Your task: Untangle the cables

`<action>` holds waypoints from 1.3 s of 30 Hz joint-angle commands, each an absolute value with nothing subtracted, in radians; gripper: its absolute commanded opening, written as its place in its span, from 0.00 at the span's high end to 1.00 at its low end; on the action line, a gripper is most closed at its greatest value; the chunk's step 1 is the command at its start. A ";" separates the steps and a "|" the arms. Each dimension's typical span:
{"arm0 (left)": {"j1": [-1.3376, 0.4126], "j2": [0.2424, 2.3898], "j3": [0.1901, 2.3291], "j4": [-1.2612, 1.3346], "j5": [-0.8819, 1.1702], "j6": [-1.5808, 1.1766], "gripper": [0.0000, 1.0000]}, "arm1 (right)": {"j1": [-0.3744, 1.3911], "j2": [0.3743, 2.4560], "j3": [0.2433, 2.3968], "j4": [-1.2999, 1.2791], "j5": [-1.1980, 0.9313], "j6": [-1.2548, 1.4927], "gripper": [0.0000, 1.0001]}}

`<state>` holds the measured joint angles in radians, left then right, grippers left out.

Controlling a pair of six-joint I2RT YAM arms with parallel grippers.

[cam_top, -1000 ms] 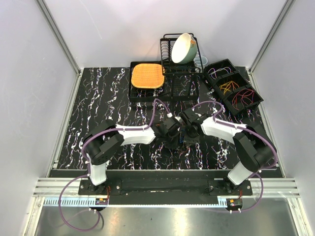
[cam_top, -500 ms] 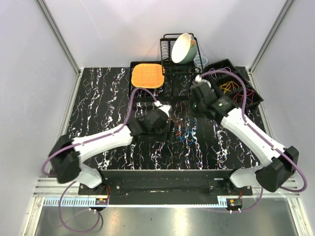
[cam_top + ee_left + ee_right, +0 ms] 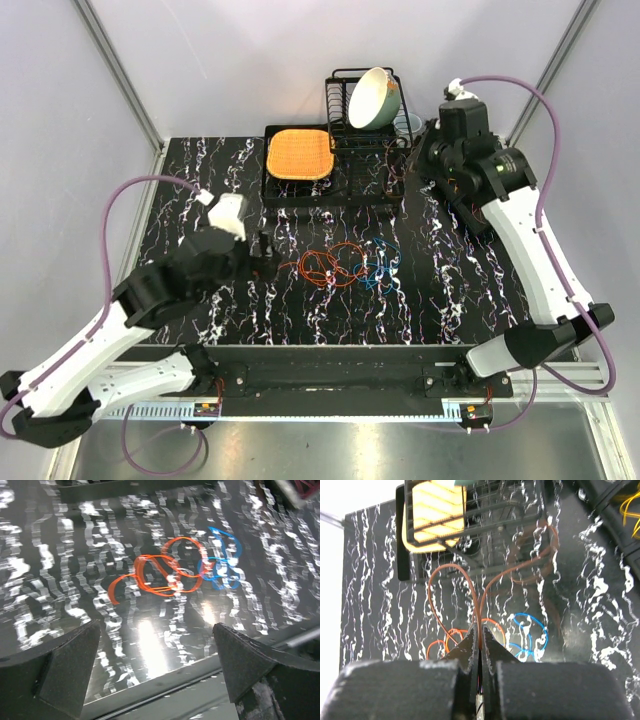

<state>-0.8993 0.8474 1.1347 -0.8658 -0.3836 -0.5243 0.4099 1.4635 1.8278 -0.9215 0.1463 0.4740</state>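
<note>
Right arm (image 3: 522, 228) high, right jaws pinching cable (image 3: 451, 565), left jaws wide

Surface inspected: black marble-patterned tabletop (image 3: 200, 190), white-veined. Directly ahead of my left pincer (image 3: 157, 655), near it, tangled thin orange wire loops (image 3: 160, 575) lie flat, touching thin blue wire loops (image 3: 220, 565) on their right. Farther beyond them stand a flat black tray (image 3: 290, 192) and a black wire dish rack (image 3: 365, 150), side by side.
</note>
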 commanded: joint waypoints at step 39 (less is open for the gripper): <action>-0.885 0.690 0.922 -0.903 -0.581 -0.457 0.01 | -0.150 2.109 2.787 -1.062 0.031 0.426 1.00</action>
<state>-0.8879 0.6903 0.9276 -0.9478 -0.5400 -0.4675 -0.1356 2.0876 2.7358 -1.1408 0.1047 0.4007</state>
